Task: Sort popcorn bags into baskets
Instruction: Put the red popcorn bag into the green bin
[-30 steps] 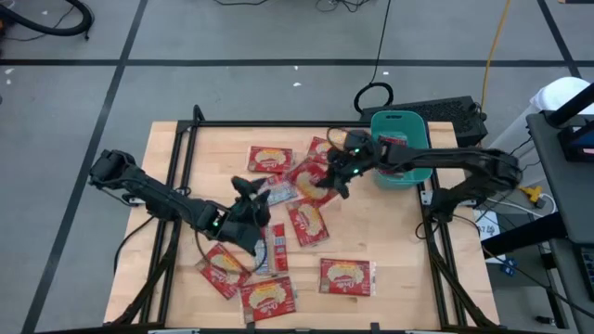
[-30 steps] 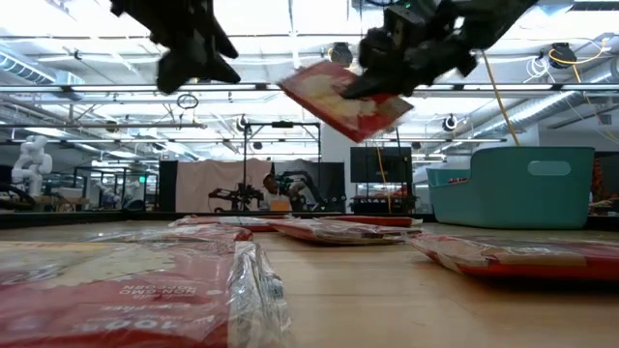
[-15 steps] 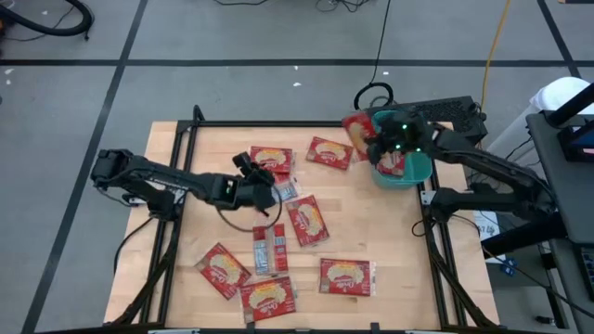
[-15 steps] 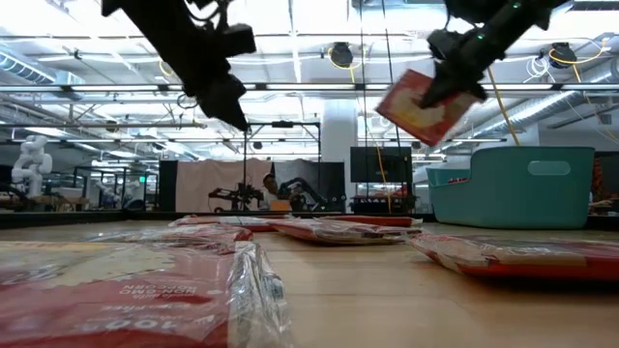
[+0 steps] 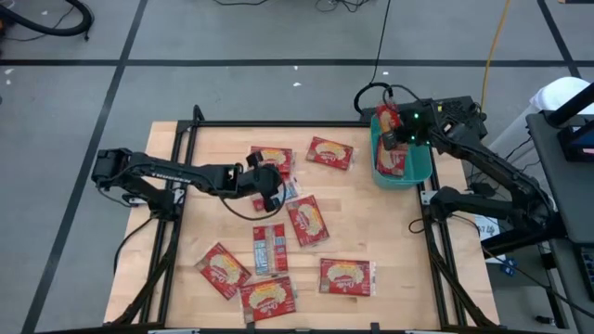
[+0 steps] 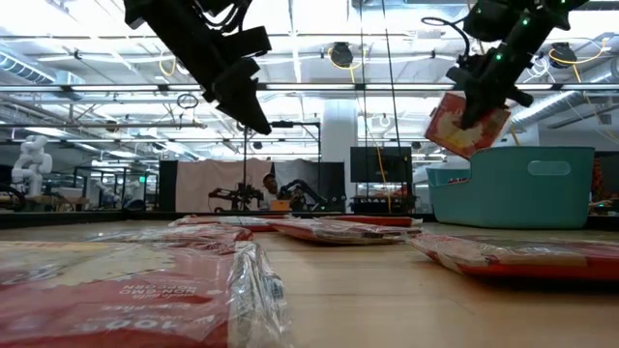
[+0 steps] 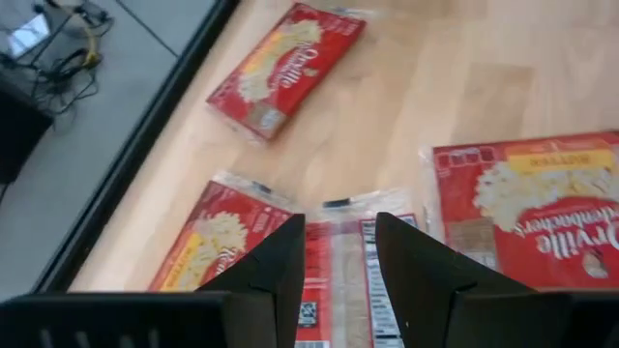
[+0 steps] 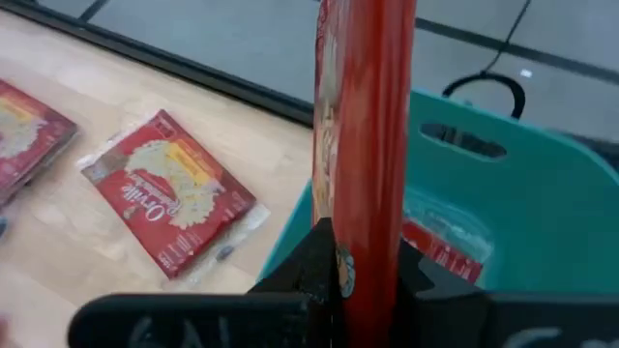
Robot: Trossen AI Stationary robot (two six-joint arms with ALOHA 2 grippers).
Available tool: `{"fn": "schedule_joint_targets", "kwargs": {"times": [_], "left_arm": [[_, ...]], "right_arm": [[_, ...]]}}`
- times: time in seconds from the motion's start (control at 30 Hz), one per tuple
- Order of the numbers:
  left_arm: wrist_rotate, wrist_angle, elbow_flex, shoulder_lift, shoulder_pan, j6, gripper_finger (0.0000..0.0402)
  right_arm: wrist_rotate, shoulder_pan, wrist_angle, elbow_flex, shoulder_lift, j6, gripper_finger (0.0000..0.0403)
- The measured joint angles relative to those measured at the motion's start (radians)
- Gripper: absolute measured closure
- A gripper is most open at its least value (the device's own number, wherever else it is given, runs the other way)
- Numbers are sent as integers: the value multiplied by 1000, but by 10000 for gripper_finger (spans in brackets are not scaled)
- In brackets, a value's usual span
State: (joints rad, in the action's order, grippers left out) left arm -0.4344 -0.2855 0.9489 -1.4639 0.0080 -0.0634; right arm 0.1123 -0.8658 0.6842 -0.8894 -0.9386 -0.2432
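Packet (image 5: 387, 120) now above basket (image 5: 419, 172).

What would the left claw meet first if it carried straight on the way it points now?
Probably the silver-sided popcorn bag lying flat on the table: in the wrist view it sits directly between the left claw fingers. How far above it the claw is, I can't tell.

Light wood desk (image 5: 390, 250) with a black frame rail (image 5: 278, 123) along its far edge. Grey floor (image 5: 232, 37) marked with dark tape lines (image 5: 121, 79). Black cable loop (image 5: 371, 96) on the floor behind the desk. Yellow cable (image 5: 497, 42) at far right.
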Motion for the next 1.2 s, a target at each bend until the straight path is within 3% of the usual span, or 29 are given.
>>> {"fn": "schedule_joint_targets", "kwargs": {"times": [0.43,0.77,1.2], "left_arm": [[11,0,0,0,-8,3,270],[18,3,0,0,-9,9,270],[25,29,0,0,-9,43,270]], "right_arm": [[13,-32,-78,174,0,-74,372],[-65,-52,-130,266,-5,-130,361],[27,-49,-141,283,-4,-114,281]]}}
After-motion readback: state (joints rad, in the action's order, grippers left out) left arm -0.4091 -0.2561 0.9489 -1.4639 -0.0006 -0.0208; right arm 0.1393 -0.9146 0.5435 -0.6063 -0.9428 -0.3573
